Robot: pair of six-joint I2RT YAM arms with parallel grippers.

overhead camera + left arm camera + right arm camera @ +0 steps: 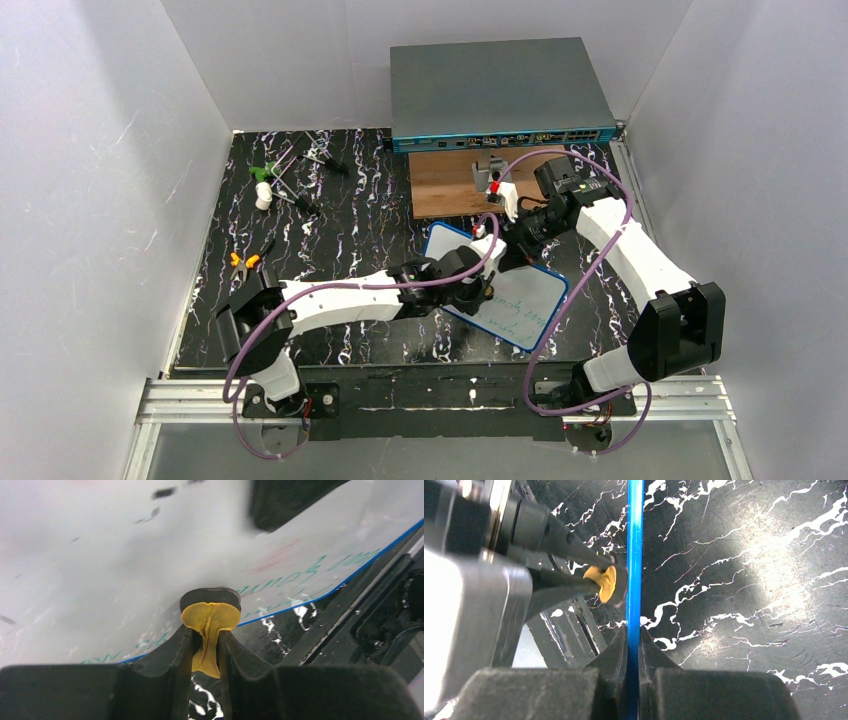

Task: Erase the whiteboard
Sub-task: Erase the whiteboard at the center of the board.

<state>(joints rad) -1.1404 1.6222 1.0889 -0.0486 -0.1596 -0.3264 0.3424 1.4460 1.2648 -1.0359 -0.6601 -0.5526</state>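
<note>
The whiteboard (530,300), white with a thin blue rim, lies slanted on the black marbled mat, with green writing on its near part. My left gripper (487,292) is over the board's middle. In the left wrist view it (206,635) is shut on a yellow eraser with a black pad (210,611), which is held against the whiteboard (125,570) near green lines (285,577). My right gripper (506,250) is at the board's far edge. In the right wrist view it (634,640) is shut on the blue rim (634,555), seen edge-on, with the eraser (608,584) just left of it.
A large grey box with ports (497,92) stands at the back, with a wooden board (450,185) in front of it. Orange-handled pliers (245,260) and small green and white tools (263,185) lie at the left. White walls enclose the mat.
</note>
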